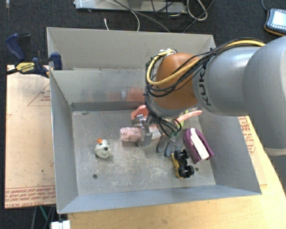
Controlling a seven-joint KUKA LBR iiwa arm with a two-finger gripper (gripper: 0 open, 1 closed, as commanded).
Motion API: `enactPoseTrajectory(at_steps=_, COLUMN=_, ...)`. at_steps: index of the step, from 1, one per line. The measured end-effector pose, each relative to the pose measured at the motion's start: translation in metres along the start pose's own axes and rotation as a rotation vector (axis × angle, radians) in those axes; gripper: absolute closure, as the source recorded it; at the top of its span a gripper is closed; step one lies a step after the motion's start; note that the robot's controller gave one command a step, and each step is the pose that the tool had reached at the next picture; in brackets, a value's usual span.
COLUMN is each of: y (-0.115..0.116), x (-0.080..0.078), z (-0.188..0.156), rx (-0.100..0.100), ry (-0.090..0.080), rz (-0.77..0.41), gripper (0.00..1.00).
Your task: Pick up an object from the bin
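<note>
- Camera view: the grey bin (pixel 62 142) holds a few loose things on its floor, and the arm's orange wrist cover (pixel 174 82) hangs over the middle.
- Below the cover the jaws are down near the floor; cables hide them, so I cannot tell whether they are open or shut, or hold anything.
- A pink fuzzy roll (pixel 130 134) lies mid-floor, just left of the jaws.
- A small white toy (pixel 102 150) with an orange top sits well apart, further left.
- To the right lie a purple-and-white block (pixel 199 145) and, just beside it, a yellow-and-black toy car (pixel 182 165).
</note>
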State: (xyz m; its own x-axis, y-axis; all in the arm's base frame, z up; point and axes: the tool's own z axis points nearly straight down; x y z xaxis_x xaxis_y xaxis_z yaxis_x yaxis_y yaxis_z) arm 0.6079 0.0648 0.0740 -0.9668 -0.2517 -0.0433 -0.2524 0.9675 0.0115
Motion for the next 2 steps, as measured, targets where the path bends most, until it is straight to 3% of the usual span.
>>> enactPoseTrajectory(at_steps=1, y=0.000, x=0.000, z=0.000, rx=0.000, ry=0.000, rz=0.000, gripper=1.00)
enactPoseTrajectory(at_steps=2, y=0.008, x=-0.003, z=-0.105, rx=0.000, ry=0.001, rz=-0.010, gripper=1.00)
